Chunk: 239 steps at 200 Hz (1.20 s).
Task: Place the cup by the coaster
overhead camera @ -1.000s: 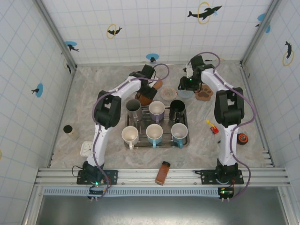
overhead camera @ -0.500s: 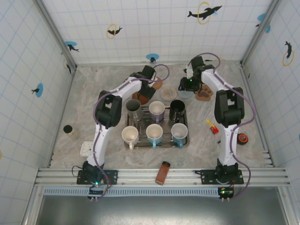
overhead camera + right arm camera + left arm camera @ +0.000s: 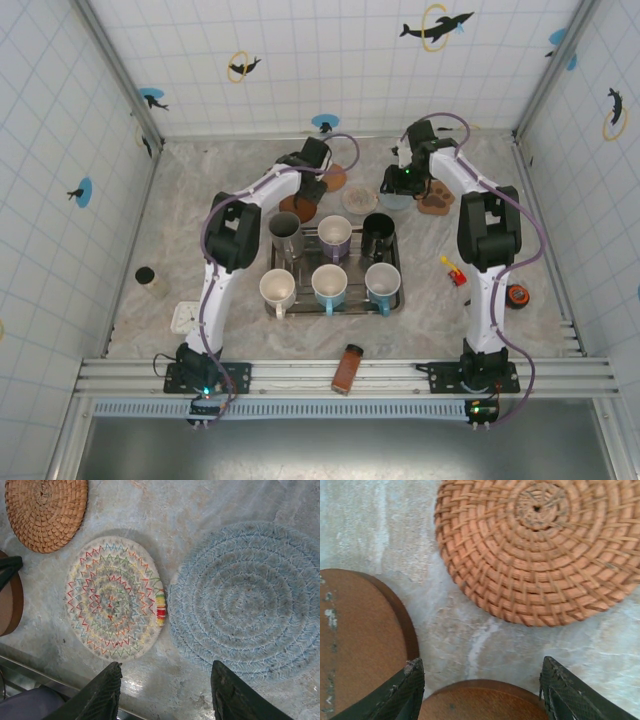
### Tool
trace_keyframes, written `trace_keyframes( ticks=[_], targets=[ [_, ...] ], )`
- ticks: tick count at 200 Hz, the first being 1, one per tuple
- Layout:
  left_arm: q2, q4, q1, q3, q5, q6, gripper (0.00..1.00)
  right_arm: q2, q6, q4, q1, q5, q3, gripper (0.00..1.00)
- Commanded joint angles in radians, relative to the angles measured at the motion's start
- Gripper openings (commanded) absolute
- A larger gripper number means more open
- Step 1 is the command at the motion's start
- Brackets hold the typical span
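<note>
Right now my left gripper (image 3: 481, 662) is out at the back of the table (image 3: 200, 200), low over a brown coaster (image 3: 297, 206) that lies just behind the tray (image 3: 396, 300). Through its wrist camera I see its two fingers (image 3: 405, 692) standing apart, with a brown rounded edge (image 3: 480, 700) spanning the gap between them at the bottom of the view. I cannot tell whether they press on it or merely straddle it. Another brown round surface (image 3: 360, 645) lies to the left of that, and the wicker coaster (image 3: 535, 545) lies flat on the marbled top ahead, apart from both. My right gripper (image 3: 166, 665) hangs over the coasters further right, its fingers spread with only bare table between them. Below it the zigzag-stitched coaster (image 3: 115, 597) and the blue woven coaster (image 3: 245, 600) lie just beside each other. From above, a paw-print coaster (image 3: 437, 200) lies to the right of those. The cups are all upright on the tray, in two rows of three. The steel cup (image 3: 285, 228), purple cup (image 3: 335, 232) and black cup (image 3: 378, 230) stand nearer the coasters. The white cup (image 3: 278, 288), blue cup (image 3: 329, 283) and pale cup (image 3: 382, 280) stand nearer the arm bases. Neither gripper touches a cup.
</note>
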Motion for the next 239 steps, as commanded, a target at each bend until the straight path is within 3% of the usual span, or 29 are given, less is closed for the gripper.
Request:
trace_keyframes(
  ticks=[1,71,101,138,239],
  targets=[
    [0.064,-0.065,0.025,-0.031,-0.041,0.024,0.62,-0.030,0.008,-0.013,0.019,-0.013,0.075,0.50],
    [0.026,-0.025,0.083,-0.100,-0.056,0.028,0.61,0.178,0.045,-0.104,0.087,-0.043,0.438,0.49],
    [0.014,-0.011,0.105,-0.118,-0.053,0.021,0.61,0.287,0.086,-0.100,0.113,-0.077,0.589,0.40],
    [-0.003,0.009,0.130,-0.147,-0.048,0.020,0.61,0.356,0.177,0.027,0.136,-0.101,0.621,0.24],
    [-0.061,0.035,0.204,-0.218,-0.039,0.007,0.61,0.527,0.358,0.264,0.186,-0.104,0.711,0.19]
  ],
)
